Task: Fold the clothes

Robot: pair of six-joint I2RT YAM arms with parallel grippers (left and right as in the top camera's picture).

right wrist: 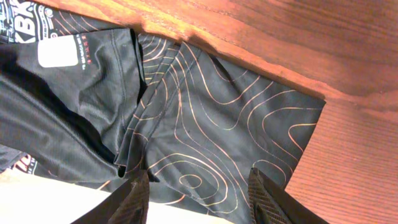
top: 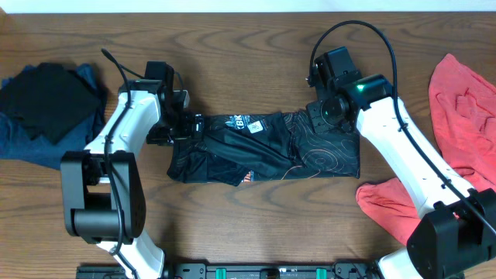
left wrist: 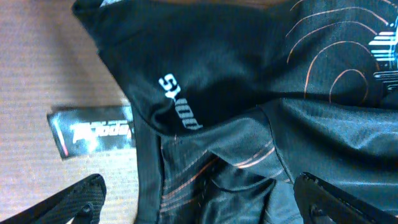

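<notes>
Jersey (top: pixel 263 147) on wood-grain table (top: pixel 248 225)

- Jersey (top: pixel 263 147): black, traced with thin orange contour lines; white lettering and a white patch, with an orange-and-white logo at one edge.
- Hang tag (left wrist: pixel 93 130): black with white script and a red stripe.
- Shirt (top: pixel 465 116): plain coral-red.
- Heap of clothes (top: pixel 46 101): black over dark blue.
- Desk (top: pixel 232 46): warm brown wood with darker grain.
- Robot arms (top: pixel 128 124): white shells, black joints.
</notes>
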